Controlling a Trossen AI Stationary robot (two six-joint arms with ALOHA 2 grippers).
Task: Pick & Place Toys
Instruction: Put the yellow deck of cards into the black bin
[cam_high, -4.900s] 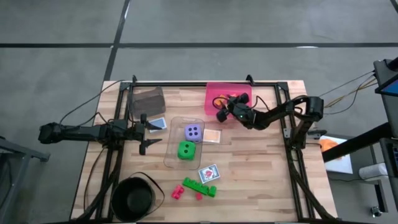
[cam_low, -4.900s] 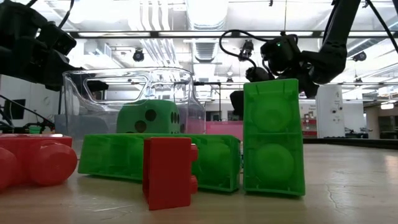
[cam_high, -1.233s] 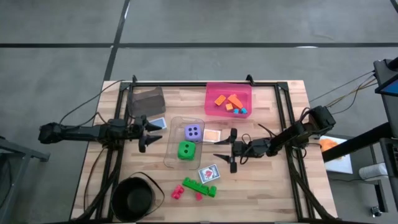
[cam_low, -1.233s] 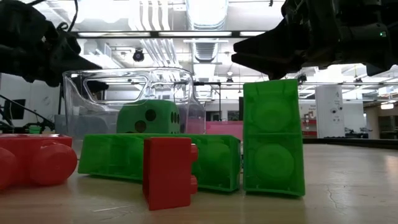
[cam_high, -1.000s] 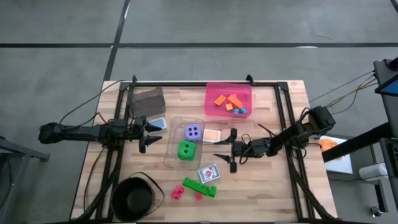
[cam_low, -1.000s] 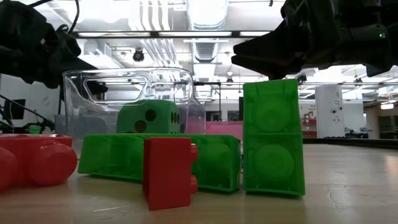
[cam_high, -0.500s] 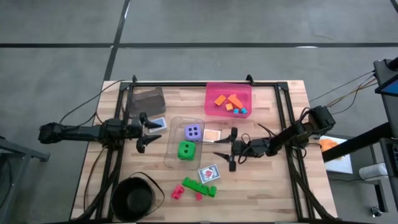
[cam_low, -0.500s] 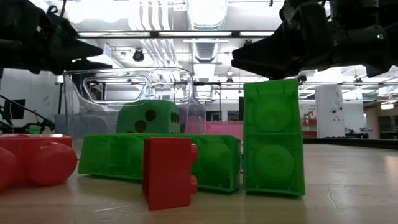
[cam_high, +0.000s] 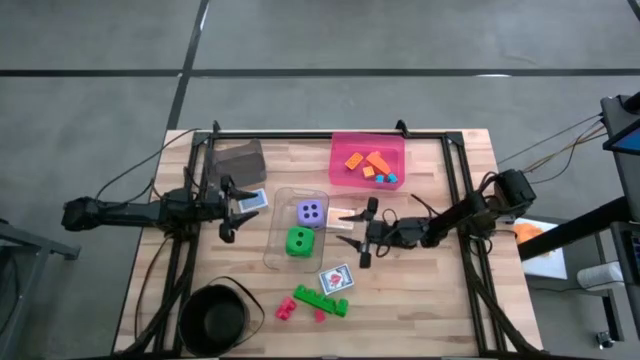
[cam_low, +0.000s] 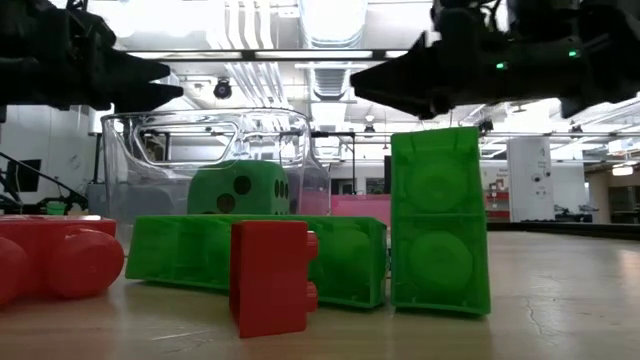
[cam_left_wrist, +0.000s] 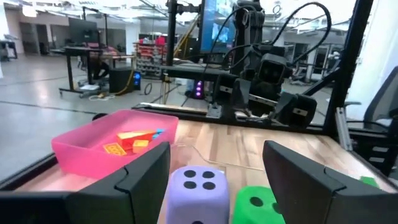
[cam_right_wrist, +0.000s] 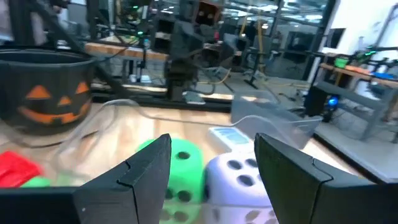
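Note:
A purple die and a green die lie in the clear bin at mid-table. Small picture cards lie flat on the table: one left of the clear bin, one right of it, one nearer the front. A green brick and pink-red bricks lie near the front edge. My left gripper is open and empty left of the clear bin. My right gripper is open and empty right of it, above the table. Both wrist views show the dice ahead of the open fingers.
The pink bin at the back holds orange and teal bricks. A grey bin stands at the back left. A black bowl sits at the front left. Dark frame rails run along the table's left, right and far sides.
My right gripper has gone toward the table's left, closer to the clear bin, staying open. My left gripper has risen a little, also open. No toy has moved.

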